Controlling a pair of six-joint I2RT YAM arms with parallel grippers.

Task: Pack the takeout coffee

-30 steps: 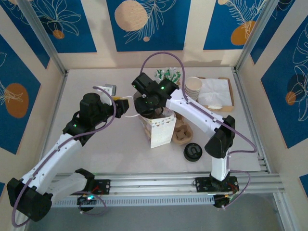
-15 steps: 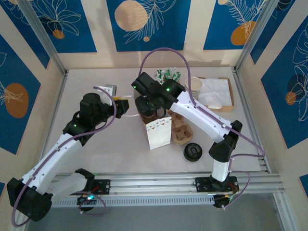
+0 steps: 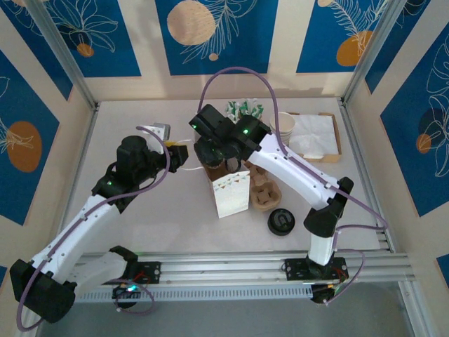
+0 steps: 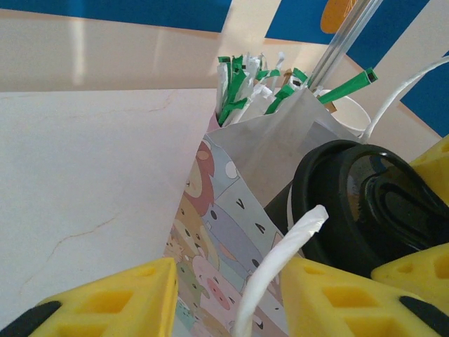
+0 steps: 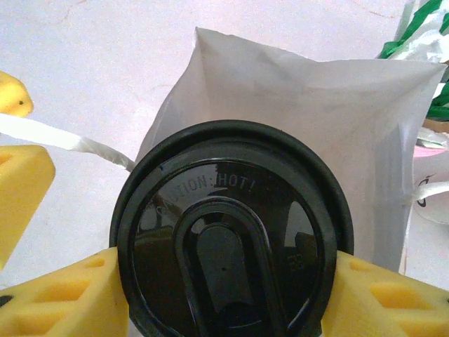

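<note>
The takeout coffee point(image 5: 231, 232), a cup under a round black sip lid, sits between the yellow fingers of my right gripper point(image 5: 224, 288), which is shut on it. The cup hangs just over the open mouth of the white paper bag point(image 5: 302, 133). In the top view the right gripper point(image 3: 212, 149) is above the bag point(image 3: 231, 195). My left gripper point(image 4: 228, 281) is partly shut, and the bag's white handle point(image 4: 280, 260) runs between its fingers, pulled out to the left. The left wrist view shows the lid point(image 4: 358, 203) beside the animal-printed bag point(image 4: 224, 210).
A brown cup carrier point(image 3: 266, 193) lies right of the bag, and a low black lid stack point(image 3: 280, 222) lies in front of it. At the back stand green-wrapped sticks point(image 3: 245, 109), pale paper cups point(image 3: 283, 125) and a napkin tray point(image 3: 335, 137).
The right arm has lifted the coffee a little, over the bag's mouth. The bag now stands straighter. The left gripper has stayed in place with the handle.
</note>
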